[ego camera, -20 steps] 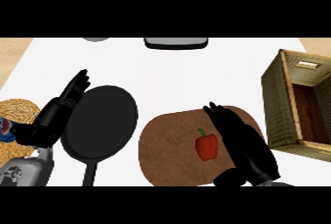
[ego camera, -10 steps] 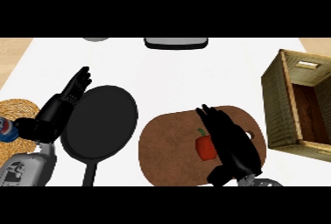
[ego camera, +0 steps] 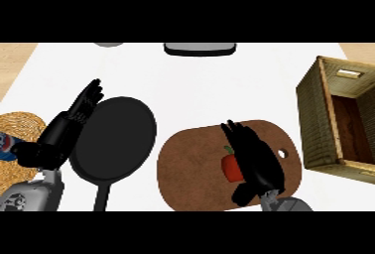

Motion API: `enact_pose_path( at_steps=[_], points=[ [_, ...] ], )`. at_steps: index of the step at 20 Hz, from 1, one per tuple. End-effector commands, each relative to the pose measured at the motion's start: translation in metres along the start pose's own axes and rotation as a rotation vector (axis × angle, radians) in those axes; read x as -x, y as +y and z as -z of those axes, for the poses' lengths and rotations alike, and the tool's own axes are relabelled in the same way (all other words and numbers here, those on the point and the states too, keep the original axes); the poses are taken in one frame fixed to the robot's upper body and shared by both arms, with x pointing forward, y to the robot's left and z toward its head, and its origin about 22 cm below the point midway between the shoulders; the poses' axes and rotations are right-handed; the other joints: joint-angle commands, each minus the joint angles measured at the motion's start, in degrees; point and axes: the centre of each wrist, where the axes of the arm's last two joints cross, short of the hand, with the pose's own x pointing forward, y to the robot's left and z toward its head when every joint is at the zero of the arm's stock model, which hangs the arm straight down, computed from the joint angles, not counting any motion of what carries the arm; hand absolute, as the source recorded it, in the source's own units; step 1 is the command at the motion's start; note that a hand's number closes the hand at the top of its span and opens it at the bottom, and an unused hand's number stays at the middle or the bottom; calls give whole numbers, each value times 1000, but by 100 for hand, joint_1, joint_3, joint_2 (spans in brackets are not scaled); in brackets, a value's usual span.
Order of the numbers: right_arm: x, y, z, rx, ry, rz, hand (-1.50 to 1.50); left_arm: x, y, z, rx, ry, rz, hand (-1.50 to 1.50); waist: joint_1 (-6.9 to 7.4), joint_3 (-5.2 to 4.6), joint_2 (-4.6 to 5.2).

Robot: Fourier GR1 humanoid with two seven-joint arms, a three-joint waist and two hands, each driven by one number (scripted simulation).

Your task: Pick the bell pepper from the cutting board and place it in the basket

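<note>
— Where do we find the bell pepper [ego camera: 232, 166] at this moment?

— It lies on the brown cutting board [ego camera: 192, 171], toward the board's right half, red with a green stem pointing away from us. We see only its left side; the rest is covered.

— Covered by what?

— By our right hand [ego camera: 255, 161]. It lies over the pepper's right side, fingers stretched out straight toward the far end of the board, thumb low near the board's near edge. We see no finger curled round the pepper, so we call the hand spread and not clamped on anything.

— And the basket [ego camera: 317, 121]?

— A slatted wooden one at the right edge of the white bench [ego camera: 219, 84], just beside the board, its dark inside showing nothing in it.

— Our other hand?

— Our left hand [ego camera: 67, 128] shows at the left, fingers straight and together, resting along the rim of a black frying pan [ego camera: 116, 139]. A woven mat [ego camera: 16, 144] sits further left. Two grey items, cut off by the view, sit at the bench's far edge.
</note>
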Motion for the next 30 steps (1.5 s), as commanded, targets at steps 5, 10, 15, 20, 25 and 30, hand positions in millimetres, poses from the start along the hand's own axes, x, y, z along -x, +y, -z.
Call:
enact_pose_path(
  at_steps=[5, 10, 15, 20, 25, 30],
  points=[
    [21, 8, 15, -59, 28, 10, -150, -6, 2, 10, 6, -9, -15, 0, -8, 0, 0],
    [14, 39, 38, -113, 2, 9, -150, 1, -22, 18, 15, 15, -19, 0, 1, 1, 10],
    [7, 42, 26, -172, -14, -70, 150, 6, -3, -6, -10, -6, -5, 0, 14, 0, -2],
    [26, 53, 16, -152, -36, -101, 150, 14, 21, -11, -10, -15, -12, 0, 3, -1, 1],
    [-7, 61, 8, -104, -113, -201, 150, 10, 22, 1, -3, -11, 4, 0, -9, -2, 1],
    [23, 22, -104, -73, -73, -115, 150, 1, 4, 2, -26, 9, -8, 0, -189, -4, -48]
  ],
)
